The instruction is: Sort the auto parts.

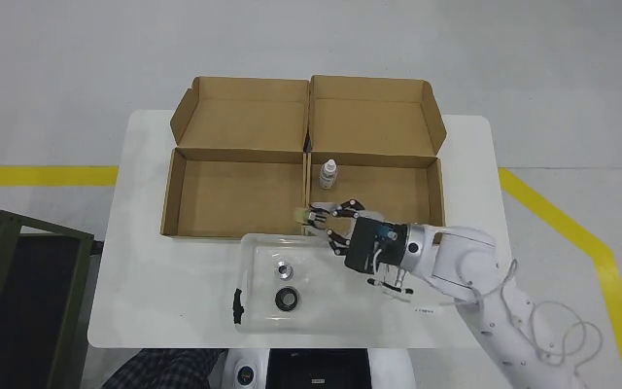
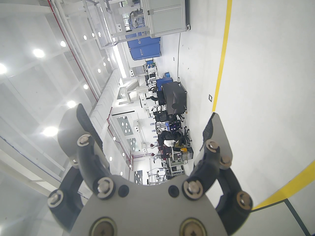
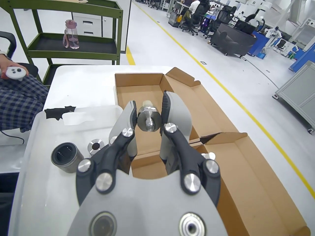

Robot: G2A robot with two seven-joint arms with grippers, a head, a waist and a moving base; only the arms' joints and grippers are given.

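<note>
My right gripper [image 3: 147, 117] is shut on a silver metal cylinder part [image 3: 147, 119] with a pale cap, held above the near edge of the left cardboard box [image 3: 137, 84]. From above, the right gripper [image 1: 319, 220] sits at the boundary between the clear plastic tray [image 1: 255, 321] and the right box. In the tray lie a dark ring-shaped bearing [image 1: 286, 299] and a small silver cylinder [image 1: 282, 269]; in the right wrist view they are the dark bearing [image 3: 66, 157] and silver cylinder [image 3: 95, 146]. My left gripper [image 2: 147, 128] is open, pointing away into the hall.
The right cardboard box [image 1: 389, 194] holds a small white bottle [image 1: 329, 175]. Both boxes have lids [image 1: 374, 117] folded back. A black piece [image 1: 235, 304] lies on the tray's left rim. A green cart [image 3: 61, 25] stands beyond the white table [image 1: 146, 272].
</note>
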